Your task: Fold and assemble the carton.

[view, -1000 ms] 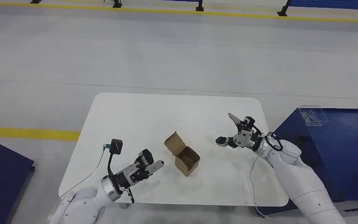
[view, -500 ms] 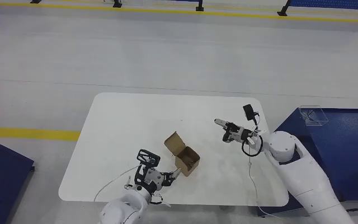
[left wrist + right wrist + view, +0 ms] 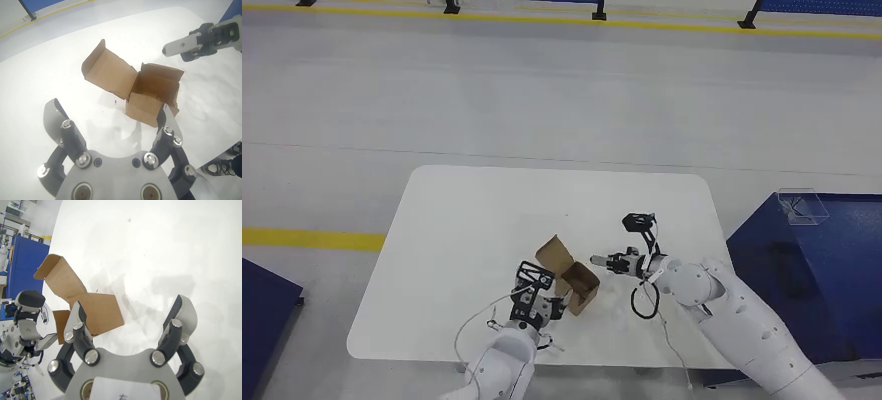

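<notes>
A small brown carton stands near the middle of the white table, top open and lid flap raised behind it. My left gripper is open at the carton's near side, one fingertip in front of its lower corner; whether it touches I cannot tell. My right gripper is open too, close to the opposite side, with its fingers short of the carton's wall. From above, the left gripper and right gripper flank the box.
A blue cabinet stands off the table's right edge. The table's front edge lies just behind the left arm. Open tabletop spreads to the left and at the back.
Both arms have closed in on the carton: the left gripper swept right along the front edge, the right gripper came leftward from the table's right side. The carton has stayed put.
</notes>
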